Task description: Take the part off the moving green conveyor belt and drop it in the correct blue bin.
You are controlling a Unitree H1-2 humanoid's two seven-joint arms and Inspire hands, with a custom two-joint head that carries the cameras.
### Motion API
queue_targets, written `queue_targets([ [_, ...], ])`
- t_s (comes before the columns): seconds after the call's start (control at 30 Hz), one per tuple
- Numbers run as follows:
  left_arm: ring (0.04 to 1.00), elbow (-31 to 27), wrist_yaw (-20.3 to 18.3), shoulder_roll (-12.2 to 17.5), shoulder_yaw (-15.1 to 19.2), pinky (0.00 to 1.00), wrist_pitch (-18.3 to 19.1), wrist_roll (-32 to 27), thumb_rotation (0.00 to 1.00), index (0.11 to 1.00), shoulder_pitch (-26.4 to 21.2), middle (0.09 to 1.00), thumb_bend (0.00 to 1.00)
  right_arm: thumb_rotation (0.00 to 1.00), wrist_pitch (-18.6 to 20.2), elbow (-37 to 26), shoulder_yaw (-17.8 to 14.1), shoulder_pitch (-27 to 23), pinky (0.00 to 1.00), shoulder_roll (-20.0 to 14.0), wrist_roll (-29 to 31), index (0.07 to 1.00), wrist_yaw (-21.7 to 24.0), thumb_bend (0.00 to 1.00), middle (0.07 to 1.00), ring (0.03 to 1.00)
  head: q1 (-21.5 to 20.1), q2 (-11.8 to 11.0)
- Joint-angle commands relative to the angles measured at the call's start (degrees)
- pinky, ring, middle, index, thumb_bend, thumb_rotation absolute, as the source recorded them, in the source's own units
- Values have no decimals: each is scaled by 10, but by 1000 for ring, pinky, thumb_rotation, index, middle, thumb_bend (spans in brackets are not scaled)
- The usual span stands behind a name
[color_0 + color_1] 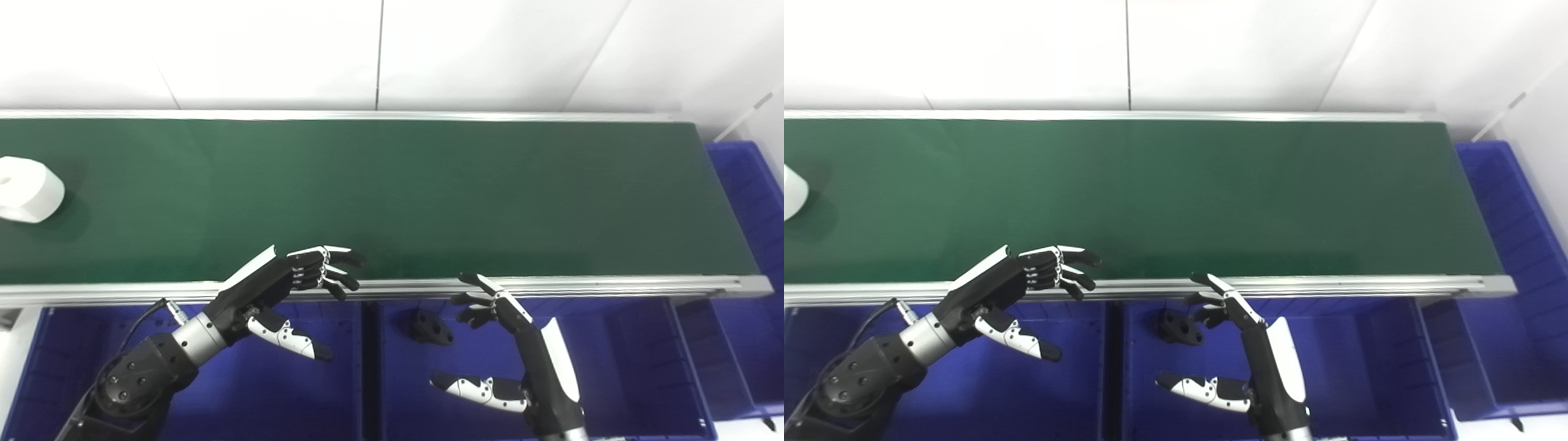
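Observation:
A white rounded part [27, 188] with a hole lies on the green conveyor belt [392, 196] at its far left end; the right eye view shows only its edge [793, 191]. A black part [431, 328] lies in the middle blue bin [612, 367]. My left hand [288, 278] is open and empty, fingers over the belt's near rail above the left blue bin [245, 392]. My right hand [508, 343] is partly closed and empty above the middle bin, fingertips near the rail, just right of the black part.
A third blue bin [750, 184] stands past the belt's right end. An aluminium rail [551, 285] runs along the belt's near edge. A white wall stands behind the belt.

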Motion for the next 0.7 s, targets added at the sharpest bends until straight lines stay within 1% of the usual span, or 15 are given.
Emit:
queue_targets([
  [0.0, 714, -21, 5, 5, 4, 631, -7, -3, 0, 798, -2, 842, 785, 293, -25, -15, 1, -4, 559, 0, 1, 823, -1, 716, 693, 604, 0, -1],
  [0.13, 713, -29, 10, 4, 6, 629, -19, 8, 0, 794, -2, 840, 787, 297, -26, -13, 0, -3, 558, 0, 2, 823, -1, 719, 694, 603, 2, -2],
  [0.3, 717, -57, 12, 6, 14, 636, -6, -2, 0, 800, -8, 845, 777, 287, -34, -6, 0, -6, 558, -1, 4, 823, -3, 718, 692, 604, 15, -7],
  [0.33, 717, -66, 13, 5, 16, 636, 0, -4, 0, 800, -10, 845, 776, 287, -35, -5, -1, -6, 558, -2, 5, 823, -3, 718, 692, 604, 42, -13],
  [0.37, 720, -73, 13, 5, 17, 637, 3, -5, 0, 800, -11, 844, 773, 289, -36, -5, -2, -6, 560, -4, 6, 823, -4, 719, 693, 606, 48, -14],
  [0.4, 722, -80, 14, 1, 15, 638, 8, -4, 0, 799, -12, 841, 773, 290, -39, -2, -5, -6, 560, -7, 11, 822, -4, 720, 694, 607, 81, -24],
  [0.43, 721, -84, 15, -1, 15, 639, 12, -3, 0, 796, -13, 837, 777, 288, -42, 0, -7, -5, 559, -9, 14, 821, -4, 722, 695, 608, 81, -24],
  [0.47, 721, -88, 18, -6, 11, 639, 17, 2, 0, 792, -14, 835, 786, 298, -50, 6, -10, -6, 558, -14, 19, 820, -6, 720, 695, 609, 107, -36],
  [0.5, 721, -90, 19, -10, 9, 638, 20, 5, 0, 788, -14, 836, 792, 309, -58, 11, -12, -6, 559, -18, 22, 820, -7, 717, 696, 609, 110, -38],
  [0.53, 721, -90, 21, -13, 5, 638, 21, 11, 0, 788, -12, 837, 793, 312, -65, 19, -13, -6, 560, -22, 25, 820, -9, 717, 695, 609, 119, -52],
  [0.57, 721, -87, 22, -17, 1, 638, 19, 17, 0, 790, -10, 841, 793, 314, -70, 25, -14, -5, 563, -27, 29, 821, -12, 717, 693, 609, 118, -60],
  [0.67, 709, -78, 27, -22, -5, 635, 5, 28, 0, 786, -6, 835, 797, 293, -72, 36, -10, -2, 568, -39, 31, 824, -22, 716, 689, 607, 109, -67],
])
